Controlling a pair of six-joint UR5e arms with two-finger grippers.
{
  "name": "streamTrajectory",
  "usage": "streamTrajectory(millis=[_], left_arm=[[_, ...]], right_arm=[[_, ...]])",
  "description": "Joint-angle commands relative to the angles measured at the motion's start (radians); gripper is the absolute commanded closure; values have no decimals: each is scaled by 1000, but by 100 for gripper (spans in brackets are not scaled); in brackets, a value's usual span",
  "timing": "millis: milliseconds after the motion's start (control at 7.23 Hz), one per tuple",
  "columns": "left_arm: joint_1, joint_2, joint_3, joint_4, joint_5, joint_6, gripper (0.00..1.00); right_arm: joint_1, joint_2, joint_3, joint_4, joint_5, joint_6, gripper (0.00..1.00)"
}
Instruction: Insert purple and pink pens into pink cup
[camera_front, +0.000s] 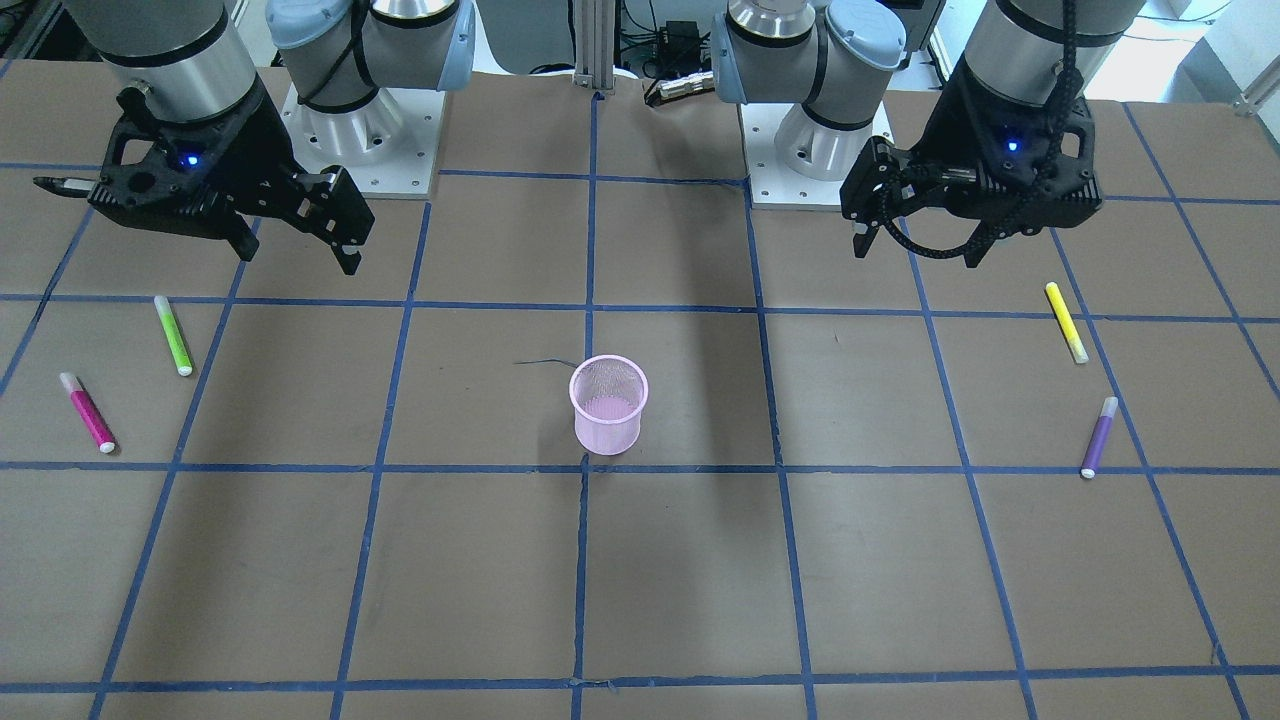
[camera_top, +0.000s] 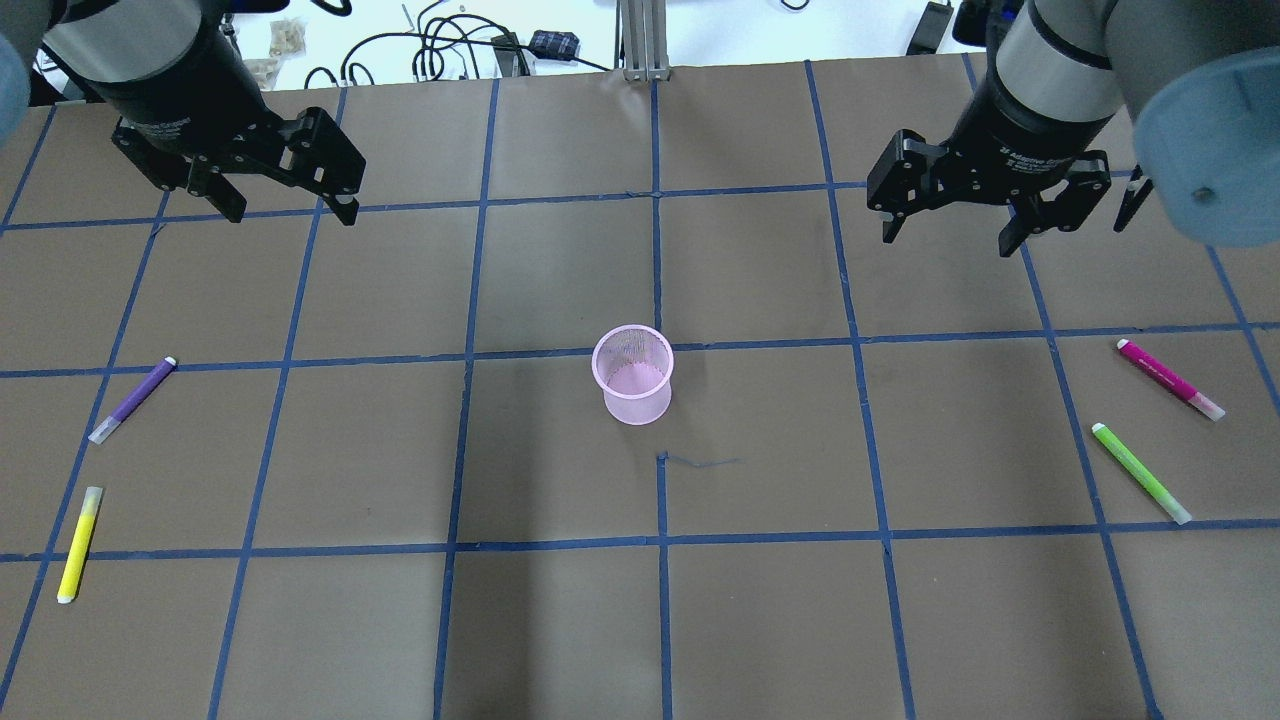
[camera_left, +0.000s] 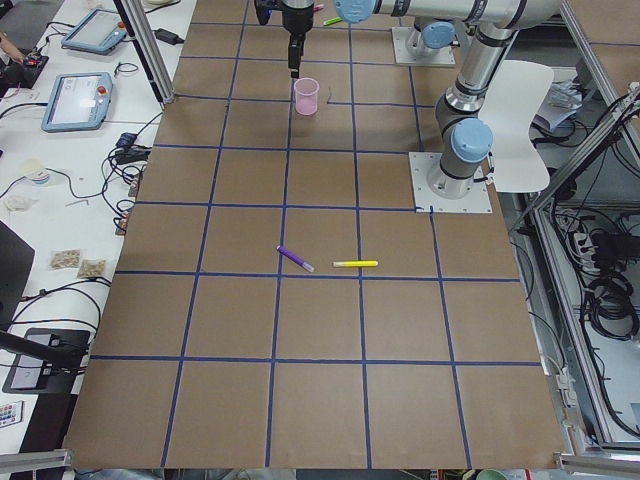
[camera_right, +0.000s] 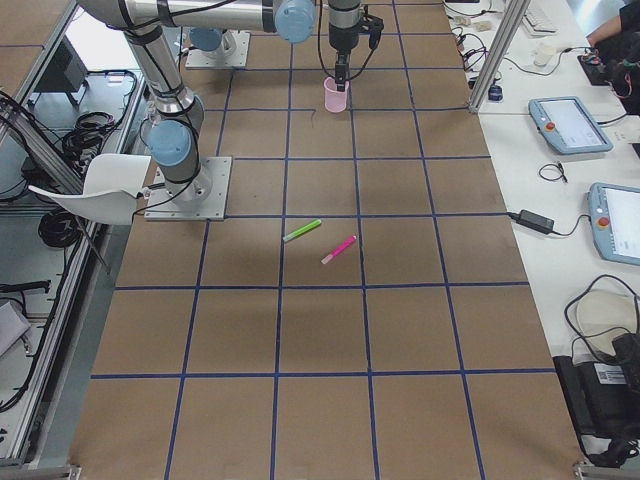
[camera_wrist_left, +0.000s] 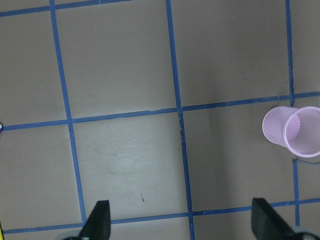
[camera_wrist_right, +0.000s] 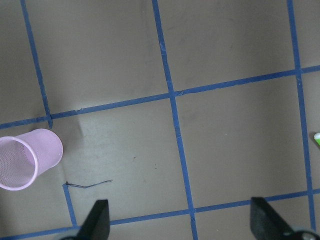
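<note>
The left jaws stand wide open and hold nothing; in the left wrist view the 2 black fingertips (camera_wrist_left: 98, 220) show at the bottom edge, far apart, with only bare counter between them. The right jaws are spread just as wide and are also empty, their fingertips (camera_wrist_right: 97, 221) apart over the brown paper-covered counter (camera_top: 560, 280) with its blue tape grid. Both hang above the counter, well apart from each other.

Between them, near the middle of the counter, the pink mesh cup (camera_top: 633, 375) stands upright with nothing in it. The slim purple pen (camera_top: 132, 400) lies flat on the robot's left side, with a yellow highlighter pen (camera_top: 79, 543) near it, closer to the robot. The slim pink pen (camera_top: 1168, 378) lies flat on the robot's right side, with a green highlighter pen (camera_top: 1140, 472) near it. All 4 pens lie well apart from the cup and from the jaws.
</note>
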Motion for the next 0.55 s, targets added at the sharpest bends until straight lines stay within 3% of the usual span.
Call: streamTrajectory(millis=[0, 415], left_arm=[[0, -1, 0, -6, -1, -7, 0], [2, -1, -5, -12, 4, -7, 0]], right_arm=[[4, 1, 2, 3, 2, 6, 0], [-4, 7, 3, -2, -1, -27, 0]])
